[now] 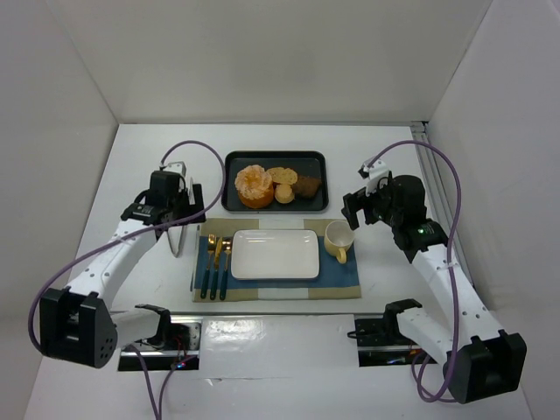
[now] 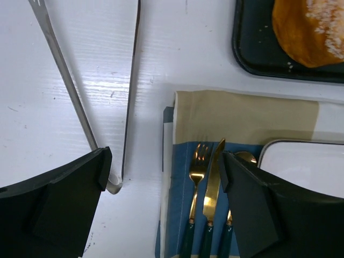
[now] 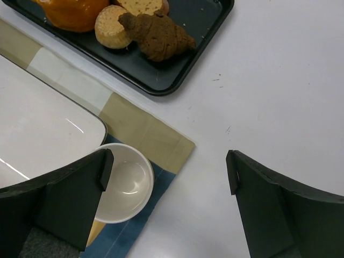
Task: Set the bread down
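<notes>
Both the left gripper (image 2: 164, 172) and the right gripper (image 3: 166, 172) stand wide open and empty. The bread (image 3: 158, 36) lies in the black tray (image 3: 161, 75), at the top of the right wrist view.

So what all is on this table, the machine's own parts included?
tray: one, black, far middle
bun: one, orange, tray's left
round slice: one, tan, on tray
small roll: one, pale, on tray
bread: one, dark brown, tray's right
placemat: one, blue-beige, before tray
plate: one, white, on placemat
cup: one, yellowish, right of plate
cutlery: three, gold, left of plate
tongs: one, metal, left of placemat
left gripper: one, black, open, over placemat's edge
right gripper: one, black, open, beside cup
</notes>
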`<state>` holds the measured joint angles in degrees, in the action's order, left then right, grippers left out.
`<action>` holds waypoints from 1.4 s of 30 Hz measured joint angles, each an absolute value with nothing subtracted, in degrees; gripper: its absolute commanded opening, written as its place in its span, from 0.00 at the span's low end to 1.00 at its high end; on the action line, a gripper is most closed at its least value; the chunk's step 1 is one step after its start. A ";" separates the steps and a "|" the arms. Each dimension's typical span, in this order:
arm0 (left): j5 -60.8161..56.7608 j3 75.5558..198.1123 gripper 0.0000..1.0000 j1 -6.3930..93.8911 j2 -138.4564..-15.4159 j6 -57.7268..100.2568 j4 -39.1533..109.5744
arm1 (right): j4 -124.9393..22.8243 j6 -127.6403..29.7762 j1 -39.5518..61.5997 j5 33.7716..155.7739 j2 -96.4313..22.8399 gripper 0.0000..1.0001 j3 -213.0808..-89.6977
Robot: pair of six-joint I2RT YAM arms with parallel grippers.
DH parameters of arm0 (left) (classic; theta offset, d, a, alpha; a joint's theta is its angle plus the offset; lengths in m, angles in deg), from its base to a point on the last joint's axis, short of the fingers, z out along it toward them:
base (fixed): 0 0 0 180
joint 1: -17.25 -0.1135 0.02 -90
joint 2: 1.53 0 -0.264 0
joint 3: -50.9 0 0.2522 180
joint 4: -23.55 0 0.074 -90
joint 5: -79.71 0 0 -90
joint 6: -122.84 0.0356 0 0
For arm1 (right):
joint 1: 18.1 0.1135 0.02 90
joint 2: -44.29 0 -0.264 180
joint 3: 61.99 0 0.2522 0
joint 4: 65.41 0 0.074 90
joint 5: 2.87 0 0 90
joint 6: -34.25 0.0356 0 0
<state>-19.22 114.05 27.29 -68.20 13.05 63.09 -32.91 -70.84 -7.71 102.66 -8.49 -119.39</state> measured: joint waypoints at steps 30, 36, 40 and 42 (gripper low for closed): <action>-22.82 118.44 0.99 17.13 -93.25 13.88 63.05 | -32.74 -71.30 -7.71 104.10 -7.13 1.00 -119.39; -21.36 121.02 0.95 16.45 -97.47 14.82 63.42 | -32.71 -71.30 -7.71 104.15 -7.13 1.00 -119.39; -20.35 122.40 0.88 16.41 -98.83 14.93 63.31 | -32.71 -71.30 -7.71 104.15 -7.13 1.00 -119.39; -19.81 122.55 0.82 16.41 -98.98 14.93 63.29 | -32.71 -71.30 -7.71 104.17 -7.11 1.00 -119.39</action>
<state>-19.81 122.55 16.41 -98.98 14.93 63.29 -32.71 -71.30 -7.71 104.17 -7.11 -119.39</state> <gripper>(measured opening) 0.872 0.999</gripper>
